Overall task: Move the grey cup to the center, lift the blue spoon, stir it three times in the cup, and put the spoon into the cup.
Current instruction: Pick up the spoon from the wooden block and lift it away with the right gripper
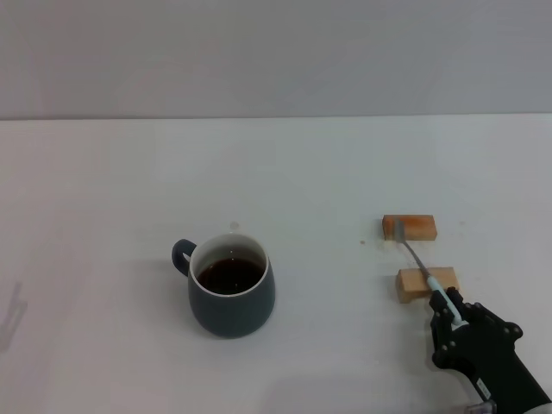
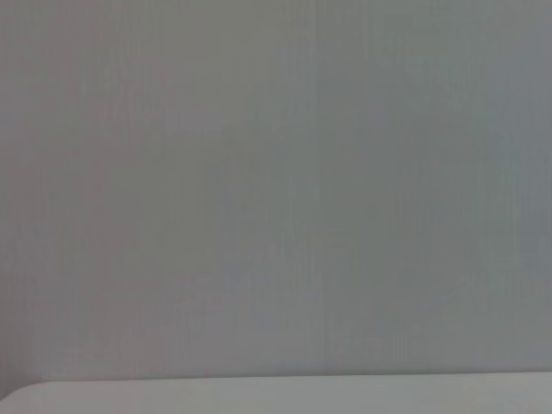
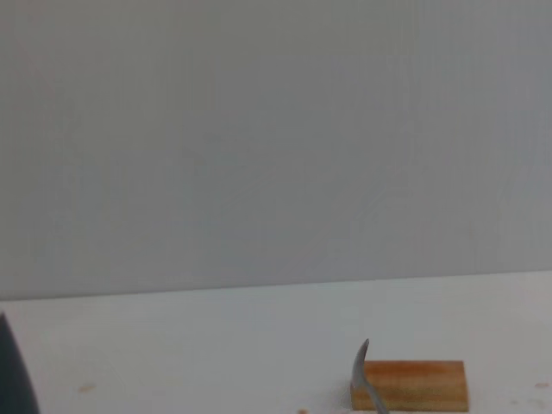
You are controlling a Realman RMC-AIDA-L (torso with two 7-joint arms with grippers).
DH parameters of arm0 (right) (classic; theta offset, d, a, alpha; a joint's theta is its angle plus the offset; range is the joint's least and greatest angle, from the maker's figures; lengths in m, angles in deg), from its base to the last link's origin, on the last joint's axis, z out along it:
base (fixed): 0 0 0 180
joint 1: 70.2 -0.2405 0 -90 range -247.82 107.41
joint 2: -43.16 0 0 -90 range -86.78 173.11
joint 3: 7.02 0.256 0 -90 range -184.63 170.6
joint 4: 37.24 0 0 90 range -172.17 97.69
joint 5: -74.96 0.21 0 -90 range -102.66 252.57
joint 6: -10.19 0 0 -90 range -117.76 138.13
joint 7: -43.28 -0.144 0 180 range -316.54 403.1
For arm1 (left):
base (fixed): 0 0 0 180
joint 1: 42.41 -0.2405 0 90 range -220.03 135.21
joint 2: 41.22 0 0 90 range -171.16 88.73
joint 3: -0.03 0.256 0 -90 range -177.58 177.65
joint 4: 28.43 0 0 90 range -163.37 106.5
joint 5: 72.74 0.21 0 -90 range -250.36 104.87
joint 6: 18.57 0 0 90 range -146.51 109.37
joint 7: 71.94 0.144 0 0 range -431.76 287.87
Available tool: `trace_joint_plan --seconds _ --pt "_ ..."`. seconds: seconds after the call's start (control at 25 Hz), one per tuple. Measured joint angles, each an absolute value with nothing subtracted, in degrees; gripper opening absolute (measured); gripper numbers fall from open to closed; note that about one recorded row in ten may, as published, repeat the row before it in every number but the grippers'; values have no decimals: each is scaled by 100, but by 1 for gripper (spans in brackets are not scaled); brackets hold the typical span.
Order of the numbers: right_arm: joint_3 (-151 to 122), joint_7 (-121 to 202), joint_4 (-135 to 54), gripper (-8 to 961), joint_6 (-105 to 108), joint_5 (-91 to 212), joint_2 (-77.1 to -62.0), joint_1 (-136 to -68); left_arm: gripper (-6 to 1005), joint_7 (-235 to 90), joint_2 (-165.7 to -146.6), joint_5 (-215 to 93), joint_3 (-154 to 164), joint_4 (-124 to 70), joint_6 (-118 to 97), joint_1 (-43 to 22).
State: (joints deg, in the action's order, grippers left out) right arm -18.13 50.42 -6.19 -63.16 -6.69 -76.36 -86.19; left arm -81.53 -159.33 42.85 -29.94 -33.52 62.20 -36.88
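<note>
One cup: the cup (image 1: 231, 296) is sitting on the table (image 1: 103, 216) a little left of the middle, toward the near side, handle pointing far-left.
Cup contents: dark brown liquid is filling the white inside to well below the rim.
Spoon: the spoon (image 1: 420, 263) is lying across two blocks at the right, well apart from the cup; its metal bowl is resting on the far block (image 1: 410, 228), its pale blue handle is crossing the near block (image 1: 427, 284) and running toward the near edge.
Right gripper: the right gripper (image 1: 452, 320) is sitting at the near right, its black fingers narrowed onto the near end of the spoon's handle.
Left gripper: no view is showing it.
Writing: no lettering is showing on the cup, spoon or blocks.
Head view only: it alone is showing the liquid, the near block, the blue handle and the gripper on it.
Right wrist view: it is showing the far block (image 3: 410, 385) from low down with the spoon bowl (image 3: 361, 355) rising above it, a dark edge of the cup (image 3: 13, 371), and the grey wall (image 3: 276, 138) behind.
Left wrist view: it is showing only the wall (image 2: 276, 172) and a strip of table (image 2: 285, 395).
</note>
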Motion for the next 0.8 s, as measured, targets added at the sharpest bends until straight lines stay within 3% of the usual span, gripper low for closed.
trace_joint_plan --seconds 0.04,0.16,0.56,0.68,0.8 --pt "-1783 5036 -620 299 -6309 -668 -7636 -8610 860 -8153 -15934 4284 -2994 -3353 6221 -3688" --pt "-1766 5036 -622 138 -6299 -668 -7635 -8606 860 -8153 -15934 4284 -2994 -3353 6221 -3688" --pt "-1763 5153 -420 134 -6458 -705 -7603 -8660 859 -8153 -15942 4296 -2985 -3374 6239 -3669" --pt "-1758 5728 -53 134 -6639 -710 -7533 -8722 859 -8152 -15943 4299 -2975 -3373 6246 -3666" --pt "-1702 6122 541 134 -6685 -709 -7325 -8887 859 -8152 -15943 4310 -2968 -3372 6244 -3673"
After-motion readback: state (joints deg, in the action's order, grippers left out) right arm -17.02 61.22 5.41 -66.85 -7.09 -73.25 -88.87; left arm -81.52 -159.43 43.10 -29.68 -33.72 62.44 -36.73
